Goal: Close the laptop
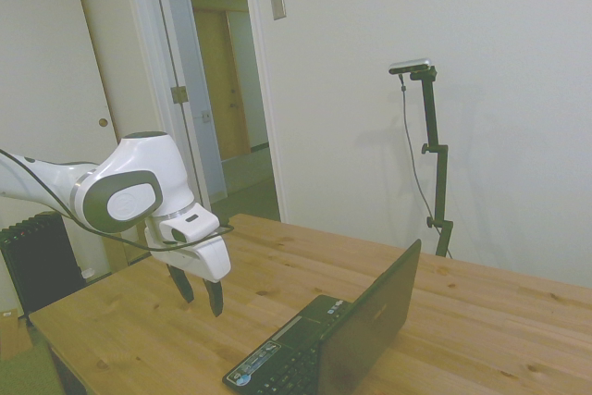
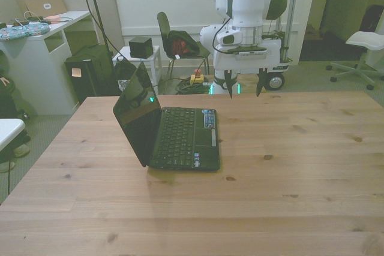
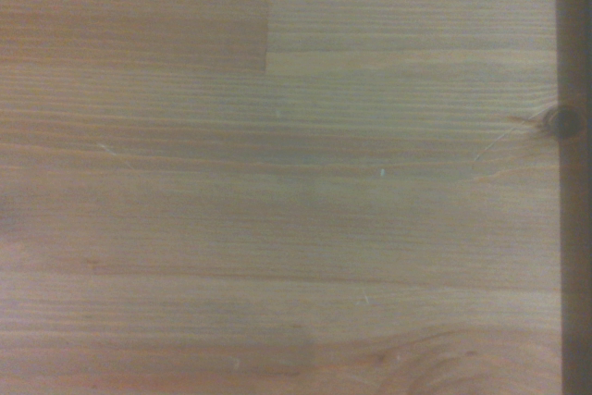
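The matte black laptop [image 2: 171, 133] stands open on the wooden table, its lid [image 2: 137, 112] raised past upright toward the front view's left, keyboard deck facing the front view's right. In the side view the laptop [image 1: 342, 335] sits at the bottom middle, lid back facing the camera. My gripper [image 2: 245, 83] hangs open above the table's far edge, to the front view's right of the laptop and well apart from it. From the side, the gripper [image 1: 200, 293] hovers over bare wood with nothing between its fingers. The wrist view holds only table wood [image 3: 277, 182].
The table [image 2: 288, 166] stretches wide on the front view's right of the laptop. Behind it stand a chair [image 2: 177, 43], a black box on a small white stand [image 2: 140, 46] and a white desk [image 2: 42, 46]. An office chair [image 2: 363, 43] is at far right.
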Controlling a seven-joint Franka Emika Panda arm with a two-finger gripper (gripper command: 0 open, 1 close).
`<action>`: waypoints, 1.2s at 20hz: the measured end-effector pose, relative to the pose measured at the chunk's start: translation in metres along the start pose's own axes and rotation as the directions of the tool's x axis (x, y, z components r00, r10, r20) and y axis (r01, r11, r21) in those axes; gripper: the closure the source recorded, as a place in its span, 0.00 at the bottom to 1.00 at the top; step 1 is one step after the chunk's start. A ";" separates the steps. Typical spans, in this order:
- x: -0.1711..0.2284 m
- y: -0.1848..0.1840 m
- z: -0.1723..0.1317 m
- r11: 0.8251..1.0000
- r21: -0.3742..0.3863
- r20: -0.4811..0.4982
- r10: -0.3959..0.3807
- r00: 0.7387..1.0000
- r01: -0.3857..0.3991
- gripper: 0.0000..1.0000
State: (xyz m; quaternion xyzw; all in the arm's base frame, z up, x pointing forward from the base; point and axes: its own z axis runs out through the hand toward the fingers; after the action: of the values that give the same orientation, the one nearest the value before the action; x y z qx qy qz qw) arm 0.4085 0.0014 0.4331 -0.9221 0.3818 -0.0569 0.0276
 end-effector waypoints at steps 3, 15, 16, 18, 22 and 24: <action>0.003 -0.001 -0.003 1.000 0.004 -0.004 0.006 1.000 -0.006 0.00; 0.137 0.042 -0.145 0.972 0.012 -0.118 0.233 0.965 -0.233 0.00; 0.150 0.050 -0.155 0.967 0.012 -0.118 0.256 0.959 -0.256 0.00; 0.172 0.069 -0.175 0.956 0.013 -0.120 0.294 0.948 -0.294 0.00; 0.208 0.115 -0.200 0.939 0.002 -0.118 0.341 0.933 -0.343 0.00; 0.226 0.141 -0.201 0.932 -0.010 -0.114 0.358 0.927 -0.362 0.00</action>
State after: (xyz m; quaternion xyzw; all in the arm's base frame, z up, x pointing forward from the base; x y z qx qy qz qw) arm 0.4425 -0.2597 0.6377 -0.8321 0.5462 -0.0956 0.0021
